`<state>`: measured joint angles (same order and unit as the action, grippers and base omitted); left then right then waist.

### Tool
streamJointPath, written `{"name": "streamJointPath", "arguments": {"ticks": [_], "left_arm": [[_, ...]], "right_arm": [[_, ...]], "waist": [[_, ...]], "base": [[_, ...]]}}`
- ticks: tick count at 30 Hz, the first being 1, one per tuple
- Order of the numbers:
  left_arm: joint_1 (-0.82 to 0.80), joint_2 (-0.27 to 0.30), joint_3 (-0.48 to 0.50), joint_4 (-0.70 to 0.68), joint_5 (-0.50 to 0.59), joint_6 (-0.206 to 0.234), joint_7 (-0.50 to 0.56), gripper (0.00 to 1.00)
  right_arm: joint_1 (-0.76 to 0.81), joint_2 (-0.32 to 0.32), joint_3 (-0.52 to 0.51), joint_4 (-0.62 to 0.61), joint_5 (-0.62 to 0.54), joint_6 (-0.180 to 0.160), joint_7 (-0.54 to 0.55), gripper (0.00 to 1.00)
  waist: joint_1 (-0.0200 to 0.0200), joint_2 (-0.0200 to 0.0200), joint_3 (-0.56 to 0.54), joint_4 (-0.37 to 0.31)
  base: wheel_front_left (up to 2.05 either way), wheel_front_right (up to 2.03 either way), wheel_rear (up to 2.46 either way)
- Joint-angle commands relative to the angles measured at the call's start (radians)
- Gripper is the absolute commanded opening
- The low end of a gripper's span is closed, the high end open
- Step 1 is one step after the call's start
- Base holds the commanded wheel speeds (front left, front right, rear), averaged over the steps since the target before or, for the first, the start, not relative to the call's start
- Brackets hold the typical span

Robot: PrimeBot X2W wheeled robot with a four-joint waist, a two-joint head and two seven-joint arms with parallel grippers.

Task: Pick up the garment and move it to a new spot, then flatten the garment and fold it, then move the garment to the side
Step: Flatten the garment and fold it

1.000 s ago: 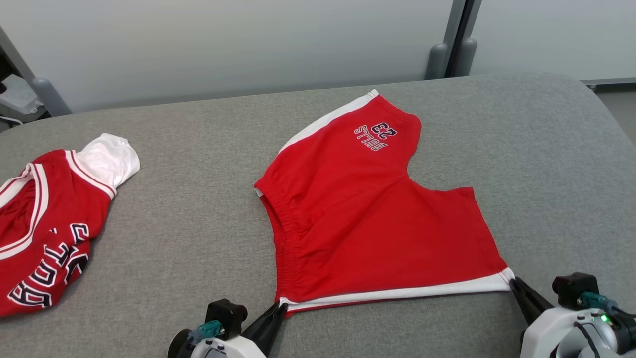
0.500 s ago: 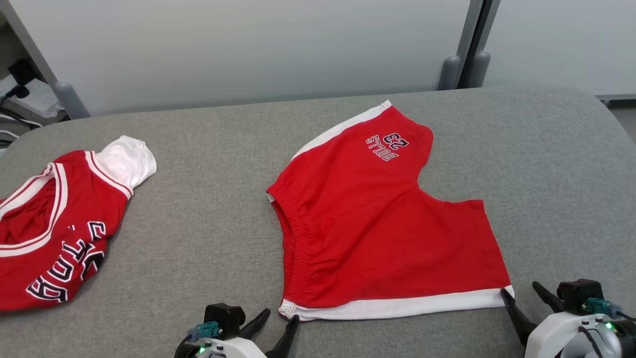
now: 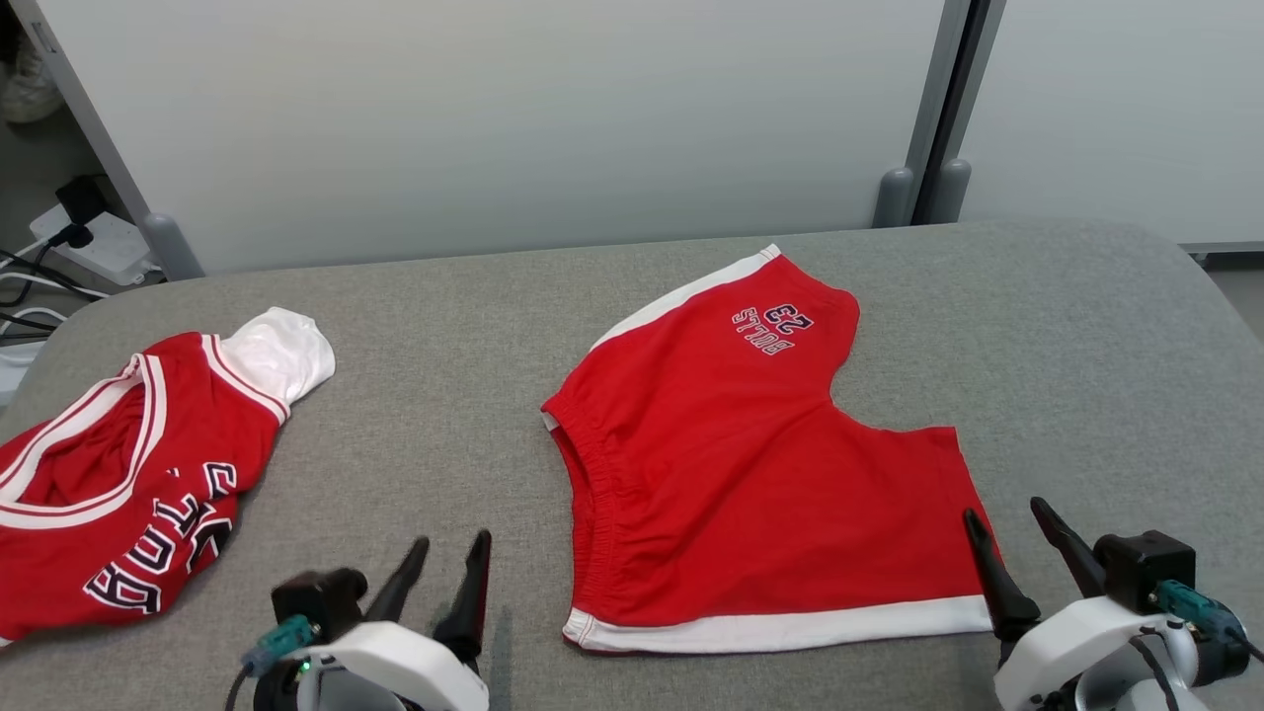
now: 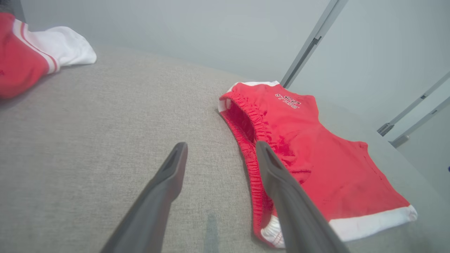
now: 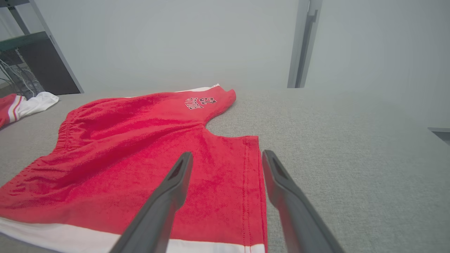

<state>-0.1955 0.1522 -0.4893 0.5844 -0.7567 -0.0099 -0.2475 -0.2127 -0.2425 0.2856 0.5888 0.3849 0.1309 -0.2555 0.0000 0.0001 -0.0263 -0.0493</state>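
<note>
Red shorts with white side stripes and a "BULLS 23" print, the garment (image 3: 750, 474) (image 4: 316, 154) (image 5: 140, 154), lie spread flat in the middle of the grey padded table (image 3: 1086, 346). My left gripper (image 3: 449, 555) (image 4: 221, 149) hovers open over bare table just left of the waistband's near corner, holding nothing. Above the near right leg hem, my right gripper (image 3: 1002, 518) (image 5: 226, 158) is open too, one finger over the red cloth and the other over the table, and it holds nothing.
A red and white jersey (image 3: 128, 484) (image 4: 31, 52) lies bunched at the table's left edge. A pale wall panel (image 3: 543, 109) with grey posts stands behind the table. Cables and a power strip (image 3: 94, 242) lie on the floor at far left.
Both grippers opened and let go of the shorts' near corners, then lifted; the left one moved left. The shorts now lie flat. The head camera tilted up, shifting the whole picture.
</note>
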Motion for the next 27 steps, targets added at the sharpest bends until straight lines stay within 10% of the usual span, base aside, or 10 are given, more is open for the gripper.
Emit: {"name": "streamJointPath", "arguments": {"ticks": [1, 11, 27], "left_arm": [[-0.015, 0.018, 0.074, -0.073, 0.019, 0.026, -0.013, 1.00], [0.166, -0.095, 0.387, -0.429, 0.237, 0.102, -0.014, 1.00], [0.364, -0.102, 0.354, -0.562, 0.521, 0.135, -0.014, 1.00]], "right_arm": [[0.009, 0.007, -0.001, -0.049, -0.011, 0.000, -0.006, 1.00], [0.109, 0.103, -0.047, -0.294, -0.067, 0.000, -0.006, 1.00], [0.254, 0.103, -0.072, -0.438, -0.102, 0.000, -0.006, 1.00]], "waist": [[0.0000, -0.0001, -0.005, 0.006], [0.0000, -0.0001, -0.031, 0.016], [0.0000, -0.0001, -0.094, -0.001]], "base": [[0.00, 0.00, 0.00], [0.00, 0.00, 0.00], [0.00, 0.00, 0.00]]}}
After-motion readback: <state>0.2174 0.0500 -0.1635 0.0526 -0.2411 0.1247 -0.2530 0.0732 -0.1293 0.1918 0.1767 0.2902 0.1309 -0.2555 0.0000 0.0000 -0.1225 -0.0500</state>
